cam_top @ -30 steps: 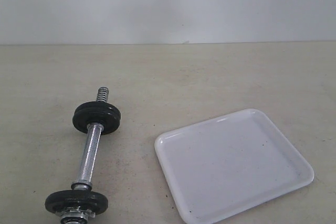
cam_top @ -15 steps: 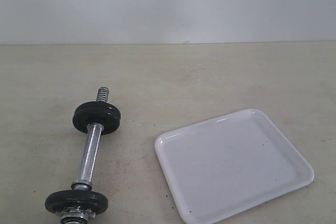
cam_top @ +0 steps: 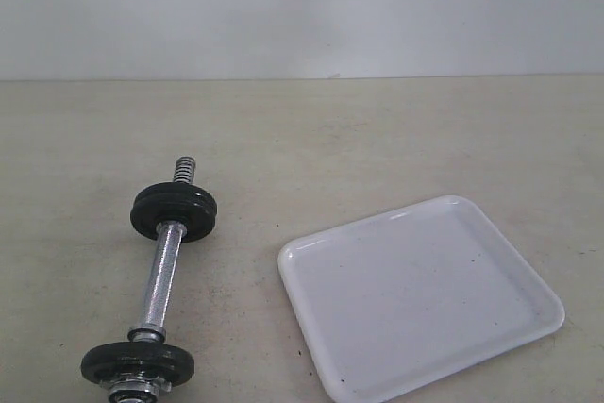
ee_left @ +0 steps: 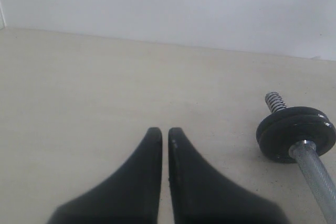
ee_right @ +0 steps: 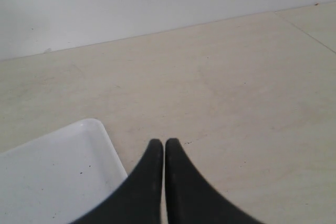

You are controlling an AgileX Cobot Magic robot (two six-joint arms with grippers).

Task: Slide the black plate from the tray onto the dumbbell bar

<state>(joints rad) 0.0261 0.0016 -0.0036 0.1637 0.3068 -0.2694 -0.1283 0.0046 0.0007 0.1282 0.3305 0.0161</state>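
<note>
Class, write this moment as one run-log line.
glossy white rectangular tray: no disc on it | chrome steel dumbbell bar: black discs both ends | left fingers: shut, empty | right fingers: shut, empty

The far half of the table (cam_top: 377,129) lies open from left to right up to the wall (cam_top: 302,7), and a broad strip of open top runs near to far between the dumbbell bar (cam_top: 160,276) on the left and the tray (cam_top: 420,299) on the right. The bar lies at the near left, with the far disc (cam_top: 175,213) and near disc (cam_top: 138,362) standing on edge as the tallest obstacles and a threaded stub (cam_top: 186,172) poking past the far one; its shiny middle is open from above and both sides. At the near right, the tray raises only a low rim, well apart from the bar.
</note>
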